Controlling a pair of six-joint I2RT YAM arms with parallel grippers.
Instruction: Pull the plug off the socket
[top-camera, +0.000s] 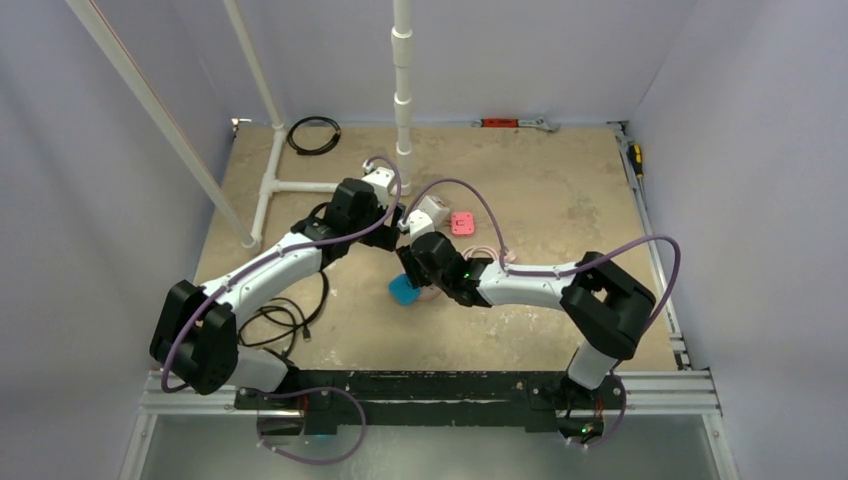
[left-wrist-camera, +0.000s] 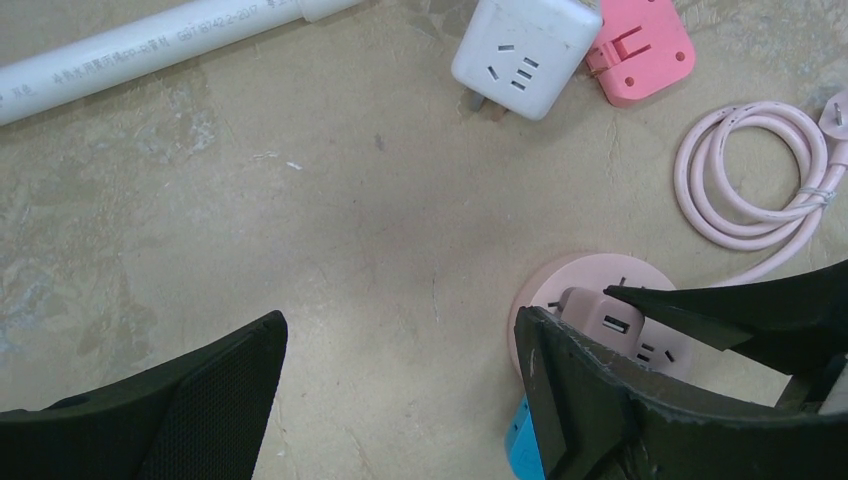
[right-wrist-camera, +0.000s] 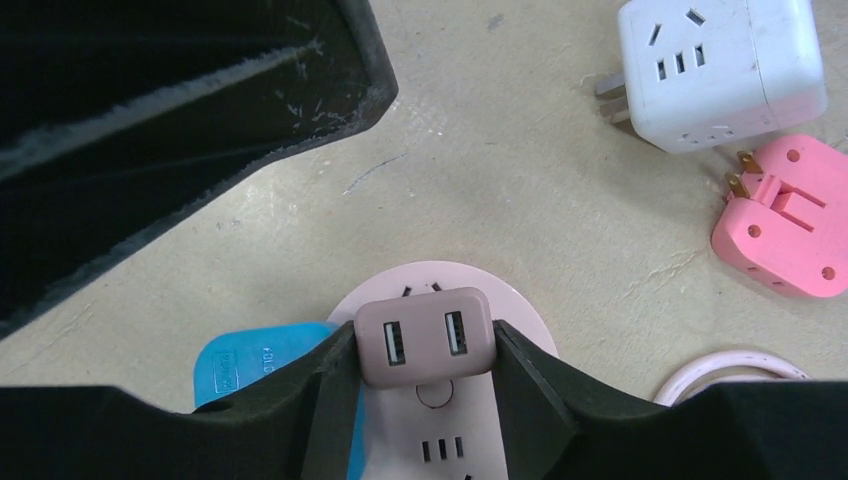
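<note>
The round pale-pink socket (right-wrist-camera: 523, 322) lies flat on the table, and also shows in the left wrist view (left-wrist-camera: 565, 278). A dusty-pink plug with two USB ports (right-wrist-camera: 425, 338) sits in its face. My right gripper (right-wrist-camera: 425, 350) is closing on the plug, one finger on each side. My left gripper (left-wrist-camera: 400, 330) is open and empty, just left of the socket. Its right finger (left-wrist-camera: 580, 390) overlaps the socket's left rim; I cannot tell if it touches. In the top view both grippers meet at mid-table, left (top-camera: 395, 225) and right (top-camera: 415, 265).
A white cube adapter (right-wrist-camera: 715, 65) and a small square pink plug (right-wrist-camera: 785, 220) lie just beyond the socket. The coiled pink cord (left-wrist-camera: 750, 180) lies to its right. A blue plug adapter sits on the socket's left side. A white pipe (left-wrist-camera: 150, 50) runs behind.
</note>
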